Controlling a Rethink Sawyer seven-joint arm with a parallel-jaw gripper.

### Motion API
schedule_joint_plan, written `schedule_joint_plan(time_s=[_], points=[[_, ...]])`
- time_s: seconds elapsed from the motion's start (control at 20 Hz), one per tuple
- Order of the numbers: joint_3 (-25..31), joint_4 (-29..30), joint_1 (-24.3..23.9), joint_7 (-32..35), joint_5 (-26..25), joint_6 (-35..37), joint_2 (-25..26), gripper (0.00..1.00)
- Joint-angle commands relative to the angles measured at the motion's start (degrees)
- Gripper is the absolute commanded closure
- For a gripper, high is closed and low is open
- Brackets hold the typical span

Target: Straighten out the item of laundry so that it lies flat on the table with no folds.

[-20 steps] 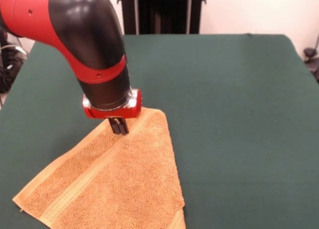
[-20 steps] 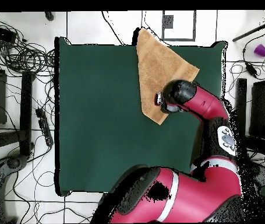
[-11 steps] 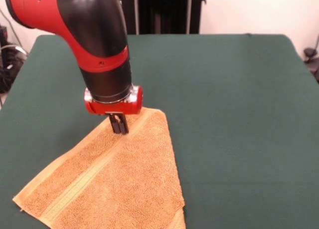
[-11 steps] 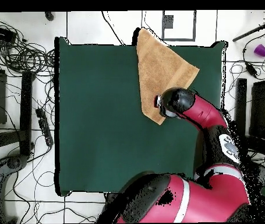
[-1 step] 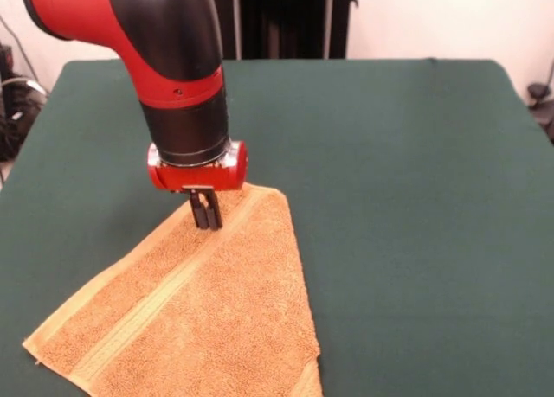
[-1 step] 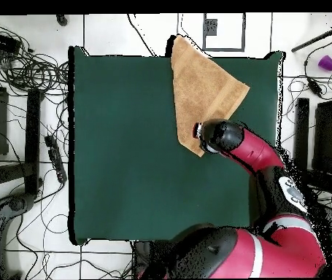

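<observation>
Towel (image 5: 203, 315) lies folded into a rough triangle at one corner of the table (image 5: 407, 198), one end past the table's edge. Gripper (image 5: 206, 217) stands upright on the towel's pointed corner, fingers pressed together, apparently pinching cloth.

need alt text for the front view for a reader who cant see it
A red and black robot arm reaches down from above, its gripper with fingers close together at the far corner of an orange-yellow towel. The towel lies as a rough triangle on the near left part of a dark green table, running off the picture's bottom edge.
</observation>
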Motion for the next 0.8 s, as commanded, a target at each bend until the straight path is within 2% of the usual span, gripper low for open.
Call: schedule_joint_plan(time_s=[0.05,0.5,0.8], points=[[4.8,12.5,-0.6,1.5,-6.3,1.3,4.9,1.00],[1.8,14.9,0.8,2.7,-8.8,8.2,2.5,1.00],[0.2,18.0,1.5,3.7,-11.2,7.1,0.7,1.00]])
